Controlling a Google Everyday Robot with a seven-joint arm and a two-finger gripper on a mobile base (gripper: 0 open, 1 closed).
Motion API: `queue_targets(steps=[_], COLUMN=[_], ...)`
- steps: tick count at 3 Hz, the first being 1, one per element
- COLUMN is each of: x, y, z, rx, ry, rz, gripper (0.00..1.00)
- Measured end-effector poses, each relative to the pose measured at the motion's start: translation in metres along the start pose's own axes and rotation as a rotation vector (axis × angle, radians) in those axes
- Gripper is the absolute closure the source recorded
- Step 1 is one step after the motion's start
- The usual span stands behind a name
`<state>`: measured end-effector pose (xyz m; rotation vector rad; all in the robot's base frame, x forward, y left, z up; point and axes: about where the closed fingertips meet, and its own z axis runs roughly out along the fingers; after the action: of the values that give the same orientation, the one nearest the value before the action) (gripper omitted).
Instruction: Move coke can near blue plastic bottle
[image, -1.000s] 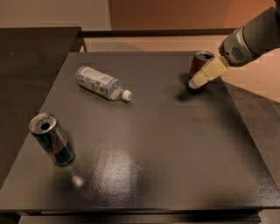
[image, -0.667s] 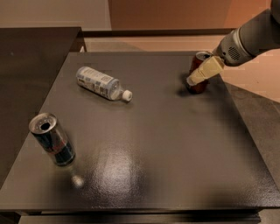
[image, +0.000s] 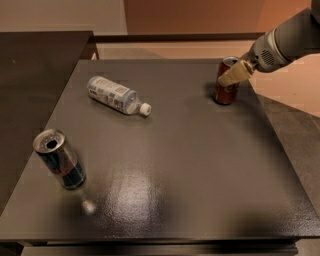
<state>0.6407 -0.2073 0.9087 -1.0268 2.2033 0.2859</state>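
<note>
The coke can (image: 225, 94), red with a silver top, stands upright near the far right edge of the dark table (image: 190, 165). My gripper (image: 229, 78) comes in from the upper right and sits against the can's upper part, covering some of it. The blue plastic bottle (image: 116, 95), clear with a pale blue-and-white label and a white cap, lies on its side at the far left of the table, cap pointing right. It is well apart from the can.
A dark blue-and-silver can (image: 60, 160) stands upright, open-topped, near the table's front left. A darker counter (image: 35, 75) adjoins the table on the left. Floor lies beyond the right edge.
My gripper has moved slightly at the coke can, staying at about the same height. The can, bottle and blue can have not moved.
</note>
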Motion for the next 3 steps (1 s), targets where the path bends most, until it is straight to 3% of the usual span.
queue_targets(steps=[1,2,3], x=[-0.023,-0.055,-0.084], y=[0.015,0.042,0.081], z=[0.001,0.008,0.021], rx=[-0.076,-0.174,-0.273], ry=[-0.042,-0.077,-0.085], rz=[-0.027,-0.076,-0.150], gripper=[0.87,1.00,1.00])
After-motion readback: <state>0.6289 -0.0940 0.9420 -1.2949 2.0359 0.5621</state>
